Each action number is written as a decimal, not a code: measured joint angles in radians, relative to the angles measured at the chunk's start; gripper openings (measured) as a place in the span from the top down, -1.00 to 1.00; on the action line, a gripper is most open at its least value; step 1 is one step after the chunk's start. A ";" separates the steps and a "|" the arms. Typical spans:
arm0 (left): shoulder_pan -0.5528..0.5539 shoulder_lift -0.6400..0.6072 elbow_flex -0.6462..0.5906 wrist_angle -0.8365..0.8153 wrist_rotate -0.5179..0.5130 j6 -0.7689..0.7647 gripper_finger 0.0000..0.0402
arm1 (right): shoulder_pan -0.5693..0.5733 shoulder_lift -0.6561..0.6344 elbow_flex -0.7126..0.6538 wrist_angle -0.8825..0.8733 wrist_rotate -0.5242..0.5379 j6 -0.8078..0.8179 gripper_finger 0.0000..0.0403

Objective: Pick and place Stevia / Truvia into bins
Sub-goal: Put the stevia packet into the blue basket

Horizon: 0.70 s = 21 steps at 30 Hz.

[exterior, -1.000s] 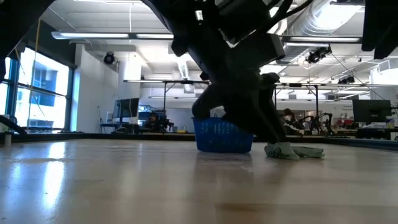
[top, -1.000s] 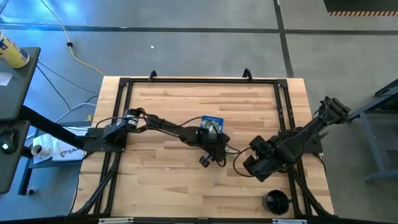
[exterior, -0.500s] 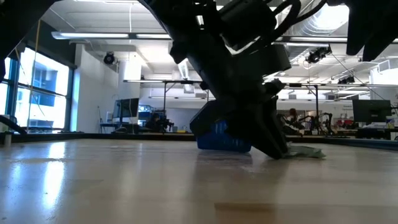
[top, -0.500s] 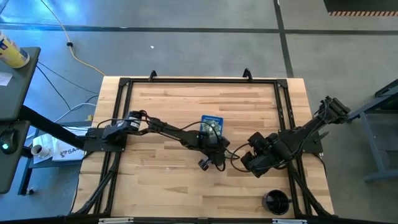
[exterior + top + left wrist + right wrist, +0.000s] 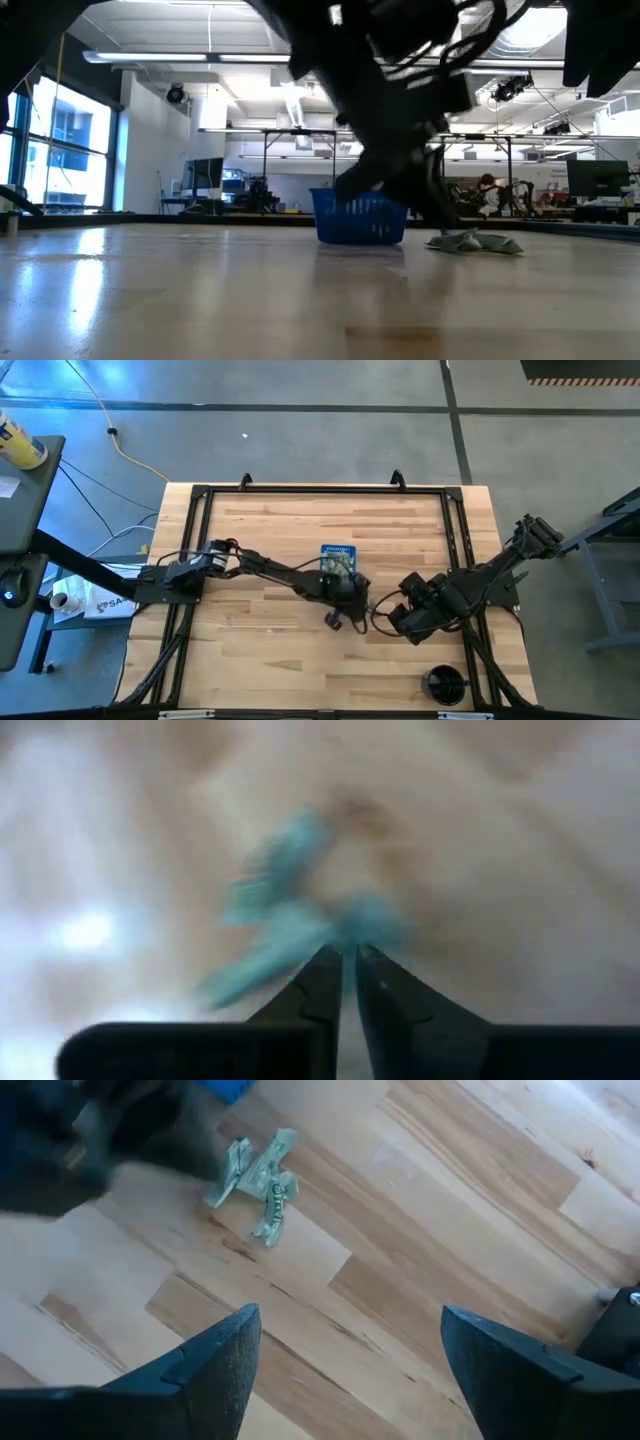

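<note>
Our left gripper [image 5: 342, 952] has shifted beside the blue bin [image 5: 338, 556], fingers nearly together around sachets [image 5: 290, 915]. A thin pinch could slip. Our right gripper [image 5: 345, 1335] waits, fingers spread.

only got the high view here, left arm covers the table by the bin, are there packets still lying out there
Observer: Yes. The low view shows crumpled sachets on the table beside the blue bin.
Operator: is the left gripper closed yet
Observer: In its wrist view the left gripper has its fingers almost together, right at blurred green paper.
Operator: and the right one
Observer: The right gripper stands wide open above bare wood, with the sachets ahead of it.
</note>
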 joint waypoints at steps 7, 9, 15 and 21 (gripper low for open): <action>0.021 0.010 0.159 -0.158 0.047 -0.084 0.54 | 0.001 0.000 0.001 0.002 0.003 0.000 -0.48; 0.029 0.011 0.165 -0.193 0.052 -0.101 0.39 | 0.000 0.000 0.001 0.002 0.006 0.002 -0.48; 0.026 0.019 0.168 -0.230 0.104 -0.122 -0.06 | 0.000 0.000 0.000 0.001 0.011 -0.011 -0.48; 0.028 0.063 0.167 -0.210 0.104 -0.131 -0.14 | 0.000 0.001 -0.001 0.000 0.020 -0.025 -0.48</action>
